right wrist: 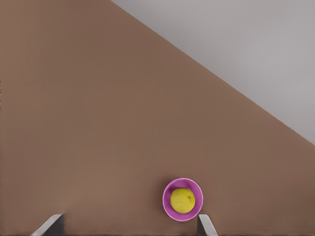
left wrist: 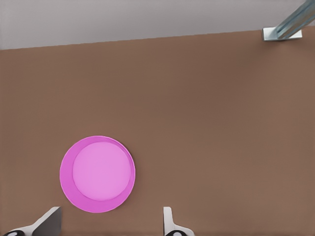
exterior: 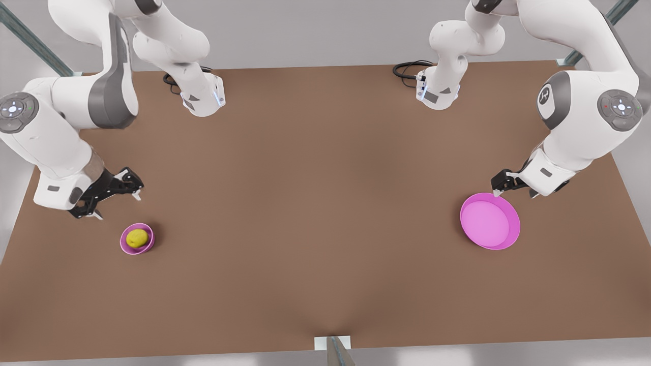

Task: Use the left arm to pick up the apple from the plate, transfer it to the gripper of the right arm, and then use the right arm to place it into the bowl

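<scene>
The apple (exterior: 137, 238) sits inside the bowl (exterior: 148, 245) well back from the table's (exterior: 315, 203) near edge, on the front view's left. The right gripper (exterior: 118, 202) hovers just beyond it, at about 11 o'clock from the bowl, apart from both bowl and fruit, fingers spread wide with nothing between them. In the right wrist view the apple (right wrist: 182, 200) rests in the bowl (right wrist: 169, 191), close to one fingertip (right wrist: 206, 226) of the spread pair.

Across the table, on the front view's right, the plate (exterior: 512, 223) lies bare. The left gripper (exterior: 501, 189) hangs at the plate's 12 o'clock, just over its far rim, well apart from the apple. In the left wrist view the plate (left wrist: 68, 169) lies ahead of the fingers (left wrist: 168, 221), which stand wide apart and hold nothing.

Farther back, both arm bases stand at the table's far edge.
</scene>
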You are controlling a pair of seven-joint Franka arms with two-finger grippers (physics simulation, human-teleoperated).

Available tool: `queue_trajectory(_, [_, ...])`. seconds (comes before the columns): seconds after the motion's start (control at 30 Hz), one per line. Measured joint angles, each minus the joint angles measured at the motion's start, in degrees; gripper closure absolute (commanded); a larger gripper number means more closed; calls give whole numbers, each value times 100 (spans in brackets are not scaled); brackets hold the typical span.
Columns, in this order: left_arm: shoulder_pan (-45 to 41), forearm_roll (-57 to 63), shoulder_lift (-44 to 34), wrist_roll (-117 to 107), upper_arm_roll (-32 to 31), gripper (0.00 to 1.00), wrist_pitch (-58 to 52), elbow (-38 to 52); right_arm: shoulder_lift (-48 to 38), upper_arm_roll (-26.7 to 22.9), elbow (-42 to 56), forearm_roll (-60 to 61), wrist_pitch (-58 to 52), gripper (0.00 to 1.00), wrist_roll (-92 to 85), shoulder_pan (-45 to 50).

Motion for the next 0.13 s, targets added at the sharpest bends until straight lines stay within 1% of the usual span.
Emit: queue_trajectory(0.13, [-1,1,-2,-23,0,0,-5,0,40,-96,191,149,-255,0,533,156])
